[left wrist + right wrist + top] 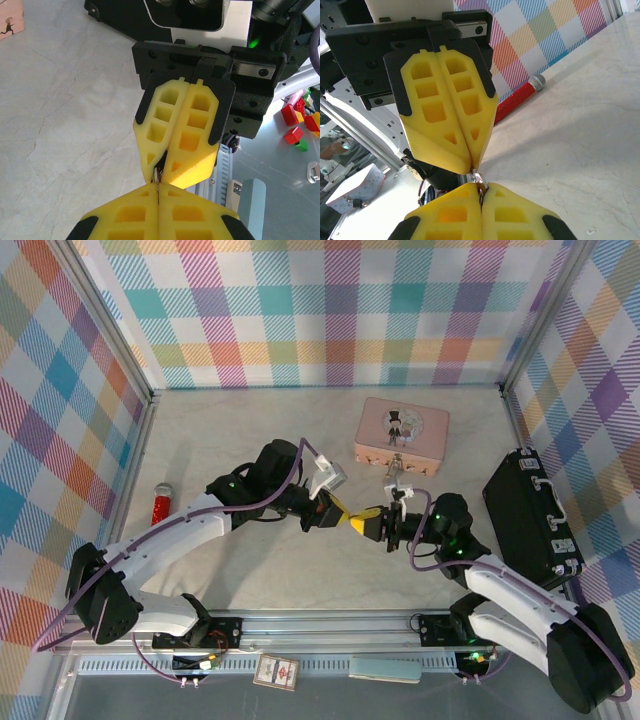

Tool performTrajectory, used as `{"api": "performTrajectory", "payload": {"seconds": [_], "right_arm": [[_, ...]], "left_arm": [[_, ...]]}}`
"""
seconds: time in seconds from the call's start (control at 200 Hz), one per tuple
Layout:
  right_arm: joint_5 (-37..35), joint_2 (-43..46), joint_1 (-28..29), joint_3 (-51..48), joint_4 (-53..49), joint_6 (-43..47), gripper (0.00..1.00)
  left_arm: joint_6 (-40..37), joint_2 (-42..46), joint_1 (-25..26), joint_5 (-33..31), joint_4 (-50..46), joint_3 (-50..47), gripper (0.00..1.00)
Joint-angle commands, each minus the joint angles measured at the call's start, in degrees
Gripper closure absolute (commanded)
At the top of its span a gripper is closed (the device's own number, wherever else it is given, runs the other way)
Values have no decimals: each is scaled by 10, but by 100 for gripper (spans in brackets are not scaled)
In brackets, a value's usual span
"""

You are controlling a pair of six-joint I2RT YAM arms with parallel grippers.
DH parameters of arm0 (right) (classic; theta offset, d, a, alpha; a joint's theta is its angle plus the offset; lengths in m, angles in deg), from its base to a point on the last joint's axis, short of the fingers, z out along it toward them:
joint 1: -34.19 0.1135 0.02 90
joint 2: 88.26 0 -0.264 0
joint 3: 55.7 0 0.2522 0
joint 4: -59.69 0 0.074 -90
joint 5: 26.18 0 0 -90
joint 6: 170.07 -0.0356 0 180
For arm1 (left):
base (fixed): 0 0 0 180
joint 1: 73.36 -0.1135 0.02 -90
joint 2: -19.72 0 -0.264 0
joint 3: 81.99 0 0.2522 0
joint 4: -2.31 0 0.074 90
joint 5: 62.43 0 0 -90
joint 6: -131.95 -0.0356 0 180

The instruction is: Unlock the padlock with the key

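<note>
My two grippers meet tip to tip above the middle of the table. The key (479, 178) is a thin silvery sliver with a small ring, bridging the two pairs of yellow fingers. My left gripper (158, 186) is shut on one end of it. My right gripper (481, 187) is shut on the other end. In the top view the left gripper (348, 517) and right gripper (370, 518) touch noses. A tiny padlock (397, 466) seems to hang at the front latch of the pink tin, too small to make out clearly.
The pink tin (402, 432) stands behind the grippers at the back. A black case (530, 515) lies at the right wall. A red microphone (159, 504) lies at the left wall. A card (277, 671) and a pale block (385, 670) rest on the front rail.
</note>
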Motion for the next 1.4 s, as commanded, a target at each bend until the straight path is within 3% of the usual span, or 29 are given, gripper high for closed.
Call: {"api": "performTrajectory", "payload": {"seconds": [0.0,0.11,0.155,0.23,0.325,0.495,0.645,0.94,1.395], "right_arm": [[-25,15,4,11,-35,16,100],[-42,20,3,12,-61,14,100],[-54,24,4,13,-75,12,100],[-95,40,3,21,-131,9,100],[-212,74,3,49,-274,13,100],[-365,127,3,82,-474,-16,100],[-445,173,3,100,-591,-57,100],[-524,297,3,138,-764,-104,100],[-554,385,3,149,-840,-142,100]], "left_arm": [[-9,-3,-2,1,-3,15,100],[-1,-4,-2,-14,6,14,97],[6,-4,-2,-27,14,11,90],[25,5,-3,-67,42,-1,68],[68,21,-9,-139,109,-29,54],[161,-3,-24,-224,222,-65,41],[221,-90,-26,-290,246,-31,35],[272,-258,-12,-309,306,57,26],[295,-455,15,-317,375,177,25]]}}
